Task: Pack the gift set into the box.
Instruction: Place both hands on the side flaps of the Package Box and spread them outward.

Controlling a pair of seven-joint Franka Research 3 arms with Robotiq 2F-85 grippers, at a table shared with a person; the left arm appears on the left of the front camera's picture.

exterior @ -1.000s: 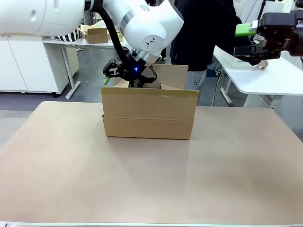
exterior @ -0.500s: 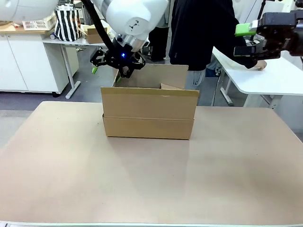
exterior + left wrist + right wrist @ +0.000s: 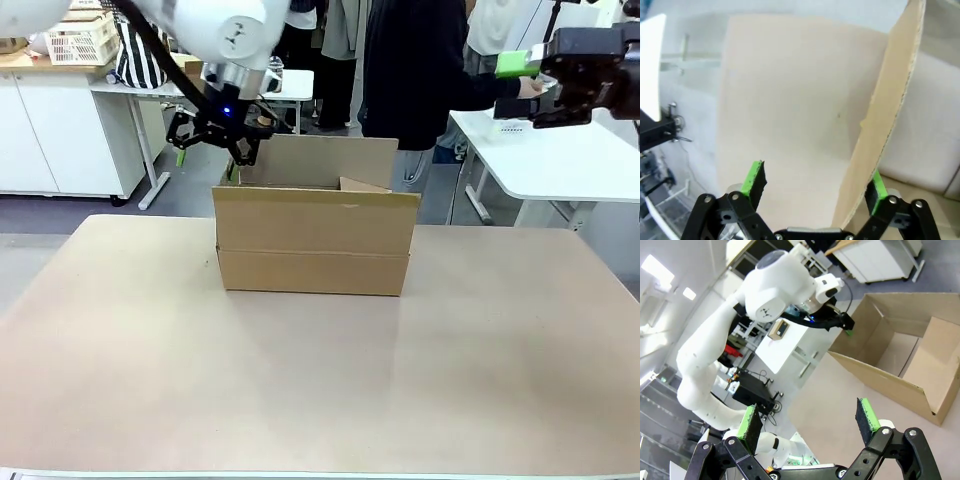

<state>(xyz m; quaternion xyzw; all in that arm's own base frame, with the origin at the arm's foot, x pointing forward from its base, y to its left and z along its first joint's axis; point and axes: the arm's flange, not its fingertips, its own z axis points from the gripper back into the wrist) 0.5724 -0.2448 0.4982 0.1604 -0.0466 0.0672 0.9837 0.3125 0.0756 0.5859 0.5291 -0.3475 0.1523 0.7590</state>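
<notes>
The tan table (image 3: 320,400) lies bare in the foreground. The box (image 3: 315,240) stands at the middle of it, long side toward the robot, top open. Its rear flap (image 3: 340,160) stands upright and a smaller side flap leans inward.

The left gripper (image 3: 208,155) hangs above the box's rear left corner, its open fingers on either side of an upright cardboard flap. In its wrist view the green pads (image 3: 754,181) are spread wide. The corrugated edge of a flap (image 3: 885,115) runs down between them, close to one pad. Whether that pad touches the edge is hard to tell there, since the edge disappears behind the gripper body.

The right gripper (image 3: 512,85) is raised high at the robot's right, well apart from the box. Its fingers are spread wide with nothing between them. Its wrist view looks down on the box's open top and plain brown inner floor.

Beyond the box stands a person in a dark top (image 3: 420,70). One hand (image 3: 530,88) reaches over a white side table (image 3: 570,160), near the right gripper.
</notes>
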